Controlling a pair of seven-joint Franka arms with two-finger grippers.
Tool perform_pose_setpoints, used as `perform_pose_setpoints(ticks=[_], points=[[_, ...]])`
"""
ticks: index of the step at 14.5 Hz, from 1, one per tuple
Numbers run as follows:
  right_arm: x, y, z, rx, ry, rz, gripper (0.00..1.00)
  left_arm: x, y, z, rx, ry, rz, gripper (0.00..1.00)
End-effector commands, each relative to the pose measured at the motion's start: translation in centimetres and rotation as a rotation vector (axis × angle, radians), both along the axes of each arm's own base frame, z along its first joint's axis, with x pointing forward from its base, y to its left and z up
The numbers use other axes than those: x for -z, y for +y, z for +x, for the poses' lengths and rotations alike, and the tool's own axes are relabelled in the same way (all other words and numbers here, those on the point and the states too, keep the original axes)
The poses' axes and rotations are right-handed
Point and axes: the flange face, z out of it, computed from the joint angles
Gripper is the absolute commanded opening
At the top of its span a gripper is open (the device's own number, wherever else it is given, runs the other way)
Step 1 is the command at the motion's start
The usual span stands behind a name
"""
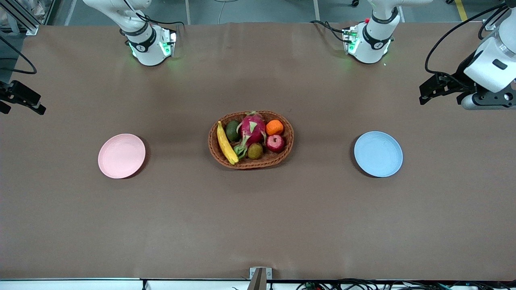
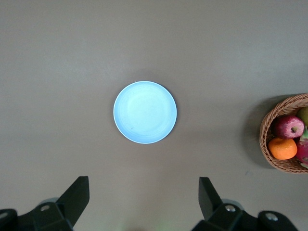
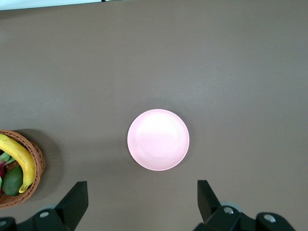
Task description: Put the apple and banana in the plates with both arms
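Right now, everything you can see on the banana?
The banana is long, slender, slightly curved and yellow, with a darker tip. It lies in the wicker basket along the rim toward the right arm's end, beside the avocado and touching the dragon fruit's green scales. No claw touches it.

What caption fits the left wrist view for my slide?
Open left gripper high over the empty blue plate, basket with apple alongside.

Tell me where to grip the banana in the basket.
Grip the banana at its middle, from straight above, fingers across its narrow width. It lies along the basket rim at the right arm's end, with the avocado and dragon fruit close beside.
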Motion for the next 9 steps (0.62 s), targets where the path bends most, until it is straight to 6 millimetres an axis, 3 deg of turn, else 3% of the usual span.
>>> perform_pose_setpoints(ticks=[1,5,9], points=[[-0.3,0.2,-0.6,0.0,0.001,-0.008,1.0,-0.4,-0.2,0.3,0.019,-0.007,0.001,1.0],[0.0,0.4,-0.5,-0.005,0.013,-0.007,1.0,-0.5,-0.2,0.3,0.019,-0.01,0.001,1.0],[-0.1,0.4,-0.4,-0.002,0.013,-0.006,1.0,0.9,-0.7,2.0,0.03,0.007,0.012,1.0]])
